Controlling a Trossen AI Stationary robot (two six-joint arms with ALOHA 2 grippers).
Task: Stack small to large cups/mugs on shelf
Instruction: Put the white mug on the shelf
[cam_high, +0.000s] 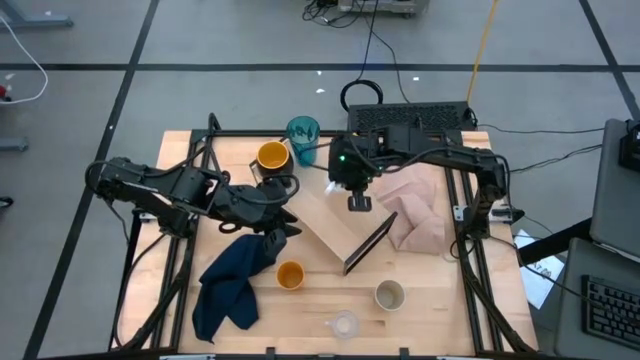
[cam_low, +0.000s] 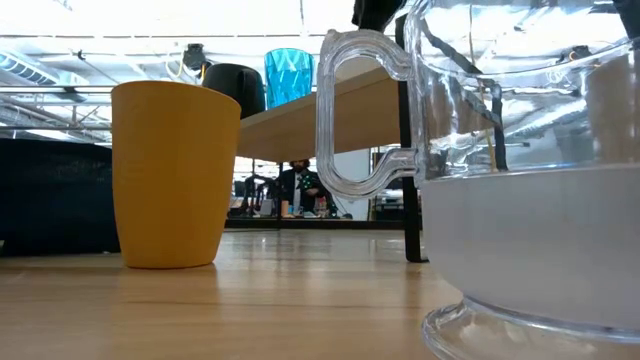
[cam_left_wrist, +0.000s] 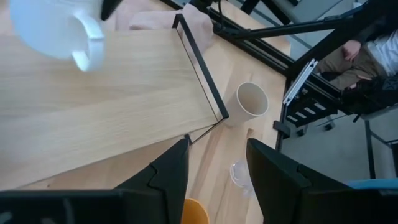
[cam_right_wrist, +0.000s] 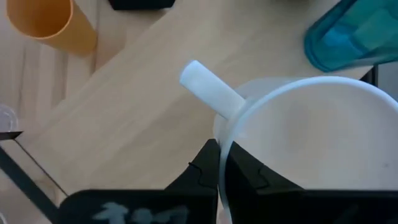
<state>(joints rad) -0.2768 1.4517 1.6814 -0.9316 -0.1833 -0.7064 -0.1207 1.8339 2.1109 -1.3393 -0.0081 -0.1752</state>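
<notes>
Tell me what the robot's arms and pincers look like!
Both arms are dark, nearly black, built from chunky jointed segments. The left arm has a few small pale patches on its body, and a little green light glows on the right arm. Each pincer ends in two flat, dark, wedge-shaped fingers, smooth and matte. Black cables run off the table's far edge behind the right arm.

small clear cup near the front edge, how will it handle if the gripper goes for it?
The small clear cup looks like thin transparent plastic or glass, so probably light and slick to pinch. In the low view it stands on a narrow foot below a wider body, so a side push may tip it. Its handle offers another grip.
</notes>
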